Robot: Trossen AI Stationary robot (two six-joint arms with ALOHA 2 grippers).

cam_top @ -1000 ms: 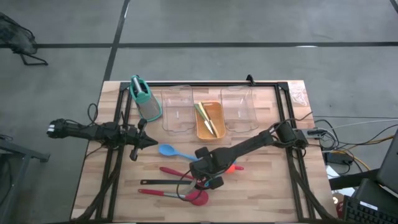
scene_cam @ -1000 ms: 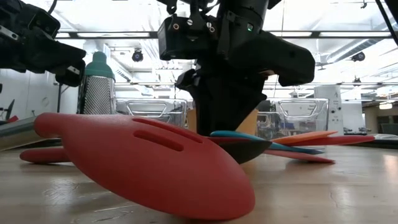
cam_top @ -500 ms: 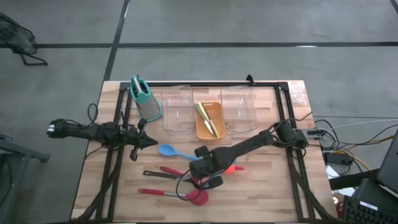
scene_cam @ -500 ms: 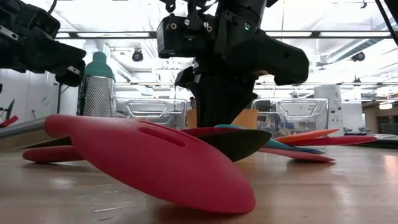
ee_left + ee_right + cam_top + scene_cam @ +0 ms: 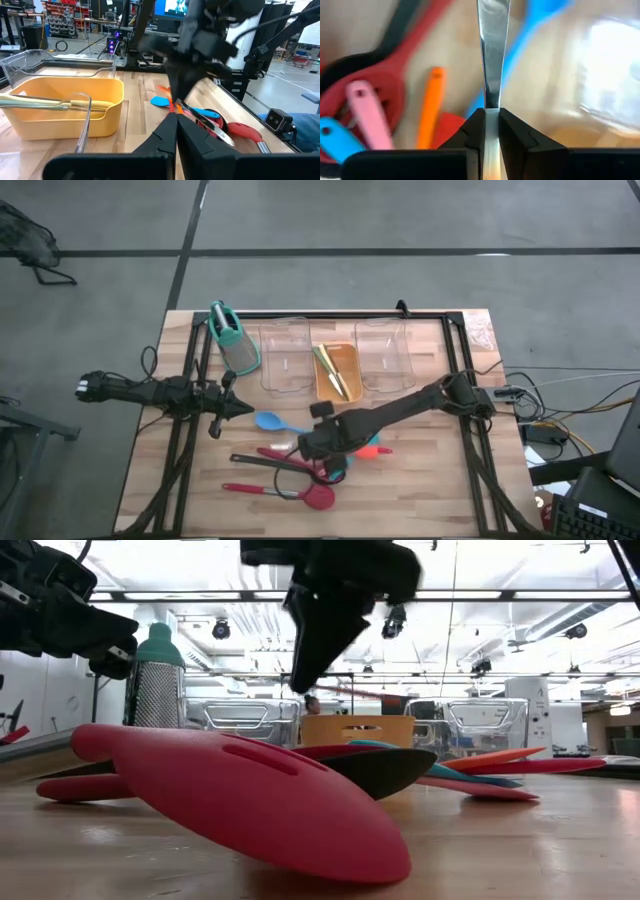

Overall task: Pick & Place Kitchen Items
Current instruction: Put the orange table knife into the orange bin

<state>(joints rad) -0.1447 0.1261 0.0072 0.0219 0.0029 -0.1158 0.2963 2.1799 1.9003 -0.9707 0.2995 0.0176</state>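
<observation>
Kitchen items (image 5: pixel 300 470) lie scattered on the front-middle of the desk (image 5: pixel 420 490): a blue spoon (image 5: pixel 270 421), long red spoons, a long black one, and small pink (image 5: pixel 364 112) and orange (image 5: pixel 431 105) ones. The right gripper (image 5: pixel 312 445) hangs above this pile, lifted off the wood, its fingers (image 5: pixel 472 131) clamped on a slim silver utensil (image 5: pixel 492 60). The left gripper (image 5: pixel 236 408) rests at the desk's left side, just beside the blue spoon, closed with nothing in it. Two pale utensils lie in the orange tray (image 5: pixel 337 372).
</observation>
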